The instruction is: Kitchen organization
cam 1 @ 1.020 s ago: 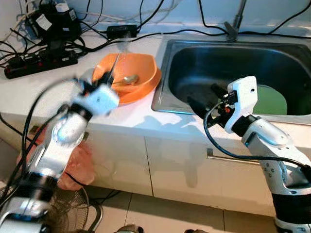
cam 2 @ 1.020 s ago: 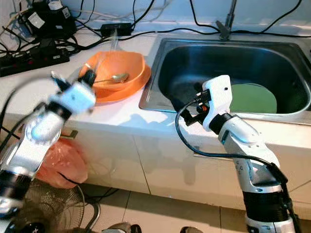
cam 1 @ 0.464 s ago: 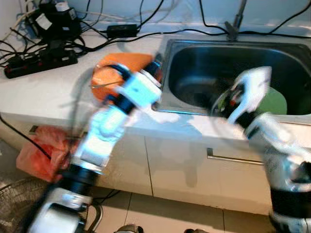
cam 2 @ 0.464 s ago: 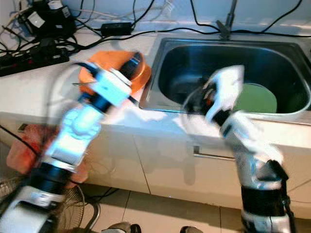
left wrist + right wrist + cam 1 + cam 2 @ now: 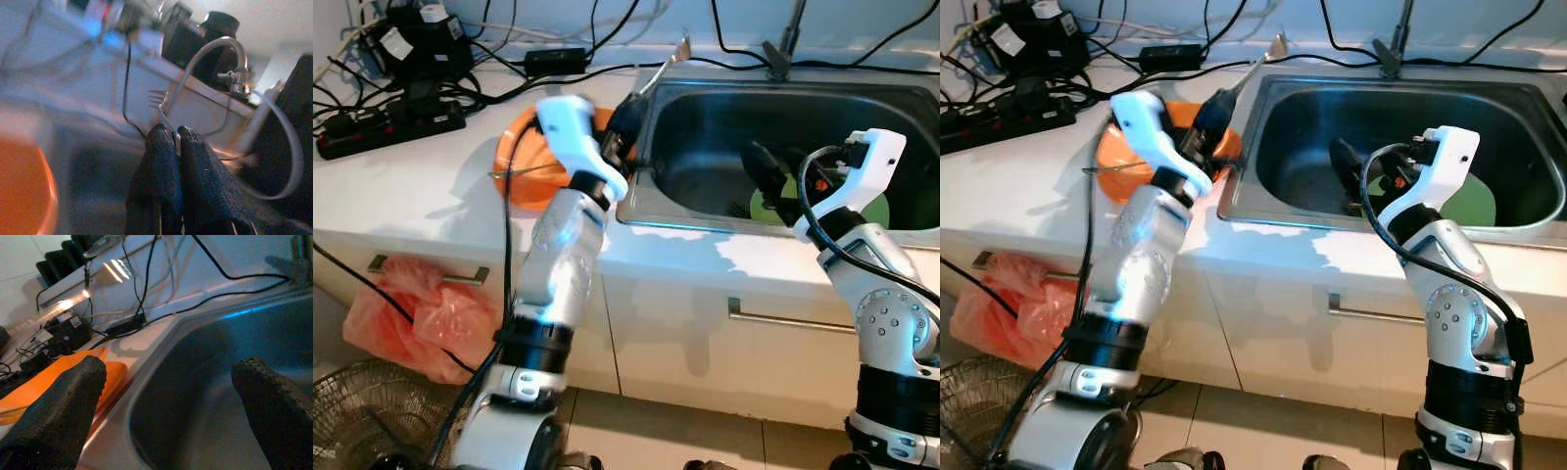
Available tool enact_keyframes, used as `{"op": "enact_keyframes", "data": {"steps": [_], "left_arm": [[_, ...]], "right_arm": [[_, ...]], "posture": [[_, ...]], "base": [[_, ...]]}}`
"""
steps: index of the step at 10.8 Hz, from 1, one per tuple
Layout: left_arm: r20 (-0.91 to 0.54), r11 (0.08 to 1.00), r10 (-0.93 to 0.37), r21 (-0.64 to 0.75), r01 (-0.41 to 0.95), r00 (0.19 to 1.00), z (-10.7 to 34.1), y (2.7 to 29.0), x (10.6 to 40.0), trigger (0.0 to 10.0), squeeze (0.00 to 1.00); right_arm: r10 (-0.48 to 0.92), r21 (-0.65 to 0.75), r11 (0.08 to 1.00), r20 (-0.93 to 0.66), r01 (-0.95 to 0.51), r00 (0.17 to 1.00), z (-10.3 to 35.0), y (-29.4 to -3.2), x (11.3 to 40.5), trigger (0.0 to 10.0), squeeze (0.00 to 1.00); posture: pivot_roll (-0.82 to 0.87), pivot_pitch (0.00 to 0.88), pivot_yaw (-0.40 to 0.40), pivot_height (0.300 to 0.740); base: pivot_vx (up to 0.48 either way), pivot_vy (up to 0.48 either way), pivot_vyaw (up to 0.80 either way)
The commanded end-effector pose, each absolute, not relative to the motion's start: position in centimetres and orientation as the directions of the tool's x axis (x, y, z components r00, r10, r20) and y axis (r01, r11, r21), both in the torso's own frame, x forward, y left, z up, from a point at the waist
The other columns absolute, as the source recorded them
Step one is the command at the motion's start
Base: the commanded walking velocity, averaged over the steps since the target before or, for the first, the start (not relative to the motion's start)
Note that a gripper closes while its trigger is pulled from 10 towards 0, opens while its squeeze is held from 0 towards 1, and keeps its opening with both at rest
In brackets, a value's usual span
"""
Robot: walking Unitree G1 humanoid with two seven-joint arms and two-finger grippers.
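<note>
My left gripper (image 5: pixel 625 119) is shut on a metal fork (image 5: pixel 664 65), whose tines point up and back over the left rim of the steel sink (image 5: pixel 636 208). In the left wrist view the fingertips (image 5: pixel 166 139) pinch the fork (image 5: pixel 157 98) by its handle. Just left of that gripper sit orange dishes (image 5: pixel 522 164) on the white counter, with a thin utensil lying across them. My right gripper (image 5: pixel 779 164) hangs open over the sink basin, above a green plate (image 5: pixel 879 211) on the sink floor. Its two fingers (image 5: pixel 63 411) stand wide apart with nothing between them.
A faucet (image 5: pixel 789 39) rises behind the sink. Power strips, adapters and tangled cables (image 5: pixel 396 103) crowd the counter's back left. Below the counter are white cabinet doors with bar handles (image 5: pixel 783 318), a red plastic bag (image 5: pixel 416 313) and a floor fan (image 5: pixel 352 431).
My left arm has swung right, from left of the orange dishes to the sink's left rim, carrying the fork. My right gripper has lifted and reached further over the basin.
</note>
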State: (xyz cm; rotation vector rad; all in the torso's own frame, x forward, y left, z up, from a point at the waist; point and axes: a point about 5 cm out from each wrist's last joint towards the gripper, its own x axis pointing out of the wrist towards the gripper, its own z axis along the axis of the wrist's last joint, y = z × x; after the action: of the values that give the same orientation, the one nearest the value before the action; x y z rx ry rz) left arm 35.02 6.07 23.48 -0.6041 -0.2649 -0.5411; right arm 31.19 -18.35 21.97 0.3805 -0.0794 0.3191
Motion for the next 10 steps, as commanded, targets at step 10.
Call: {"op": "enact_keyframes", "data": {"steps": [10], "left_arm": [[0.298,0.204,-0.709,-0.780,0.591,0.638,21.6,5.1,32.7,0.0,0.00]], "right_arm": [[0.380,0.513,0.777,0.080,-0.365,0.922,20.5,-16.2,30.9,10.0,0.00]], "posture": [[0.05,0.086,0.081,0.740]], "base": [[0.000,0.000,0.00]]}}
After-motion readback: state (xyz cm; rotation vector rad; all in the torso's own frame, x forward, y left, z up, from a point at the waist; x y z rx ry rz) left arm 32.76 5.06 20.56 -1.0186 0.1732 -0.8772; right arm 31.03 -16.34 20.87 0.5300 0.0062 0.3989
